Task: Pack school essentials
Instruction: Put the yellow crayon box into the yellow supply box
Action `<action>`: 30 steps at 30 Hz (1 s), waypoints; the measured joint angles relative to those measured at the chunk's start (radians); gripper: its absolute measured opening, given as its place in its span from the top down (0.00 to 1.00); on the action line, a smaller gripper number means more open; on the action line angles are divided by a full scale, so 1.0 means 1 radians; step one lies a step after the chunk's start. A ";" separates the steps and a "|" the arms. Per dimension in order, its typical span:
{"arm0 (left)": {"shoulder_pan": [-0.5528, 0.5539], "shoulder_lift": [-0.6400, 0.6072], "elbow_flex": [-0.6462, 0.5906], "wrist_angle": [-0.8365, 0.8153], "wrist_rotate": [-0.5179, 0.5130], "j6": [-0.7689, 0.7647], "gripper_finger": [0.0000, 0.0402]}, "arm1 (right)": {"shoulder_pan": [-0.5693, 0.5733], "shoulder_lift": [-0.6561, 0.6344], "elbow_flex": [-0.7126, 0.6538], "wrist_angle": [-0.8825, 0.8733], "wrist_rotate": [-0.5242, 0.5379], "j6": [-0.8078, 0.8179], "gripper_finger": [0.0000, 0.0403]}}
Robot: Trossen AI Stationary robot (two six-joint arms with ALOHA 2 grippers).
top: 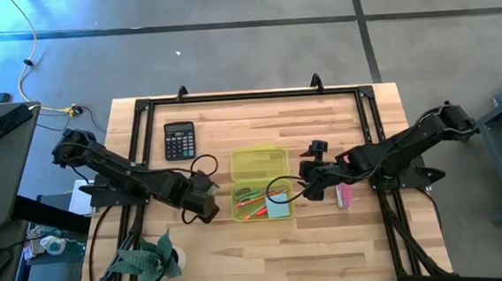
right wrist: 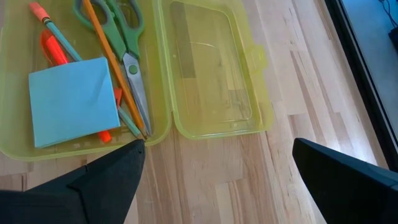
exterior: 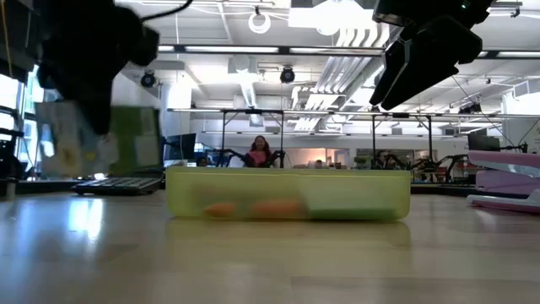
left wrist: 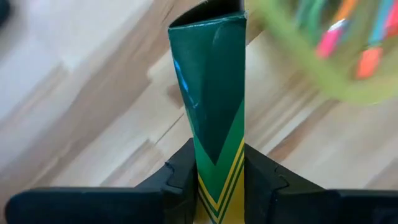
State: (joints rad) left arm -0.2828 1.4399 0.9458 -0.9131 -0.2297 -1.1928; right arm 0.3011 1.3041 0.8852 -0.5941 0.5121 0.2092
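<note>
My left gripper clenches the green-yellow pack at nine o'clock of the yellow case. My right gripper hangs released at three o'clock, over the bare table.

The lower end of the green-yellow pack is hidden between the left gripper's fingers. The case is blurred in the low view, so its contents are seen only as orange and green smears. The pencils are partly covered by the blue sticky-note pad. The scissors are cut off at the handles.
</note>
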 joint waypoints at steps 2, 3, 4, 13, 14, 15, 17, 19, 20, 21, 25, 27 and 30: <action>-0.001 0.000 0.034 0.001 -0.031 0.042 0.81 | 0.000 0.000 0.000 0.000 0.000 0.000 0.01; -0.001 0.000 0.051 0.002 -0.047 0.062 0.81 | 0.000 0.000 0.000 0.000 0.000 0.000 0.01; -0.001 0.000 0.067 0.008 -0.064 0.083 0.81 | 0.000 0.000 0.000 0.000 0.000 0.000 0.01; -0.023 0.000 0.137 0.231 -0.201 0.366 0.82 | 0.000 0.000 0.000 0.000 0.000 0.000 0.01; -0.027 0.000 0.137 0.262 -0.215 0.401 0.82 | 0.000 0.000 0.000 0.000 0.000 0.000 0.01; -0.031 0.000 0.137 0.293 -0.228 0.434 0.82 | 0.000 0.000 0.000 0.000 0.000 0.000 0.01; -0.040 0.000 0.137 0.343 -0.254 0.504 0.82 | 0.000 0.000 0.000 0.001 0.000 0.000 0.01; -0.046 0.000 0.137 0.375 -0.271 0.555 0.82 | 0.000 0.000 0.000 0.001 0.000 0.000 0.01; -0.047 0.000 0.137 0.389 -0.276 0.580 0.82 | 0.000 0.000 0.000 0.001 0.000 0.000 0.01; -0.047 0.000 0.137 0.401 -0.278 0.604 0.82 | 0.000 0.000 0.000 0.001 0.000 0.000 0.01; -0.047 0.000 0.137 0.425 -0.310 0.693 0.82 | 0.000 0.000 0.000 0.001 0.000 0.000 0.01; -0.047 0.000 0.137 0.436 -0.331 0.730 0.82 | 0.000 0.000 0.000 0.002 0.000 0.000 0.01; -0.041 0.000 0.137 0.464 -0.348 0.788 0.82 | 0.000 0.000 0.000 0.004 0.000 0.000 0.01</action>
State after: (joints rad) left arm -0.3239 1.4399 1.0828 -0.4494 -0.5782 -0.4044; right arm 0.3011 1.3041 0.8852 -0.5896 0.5125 0.2089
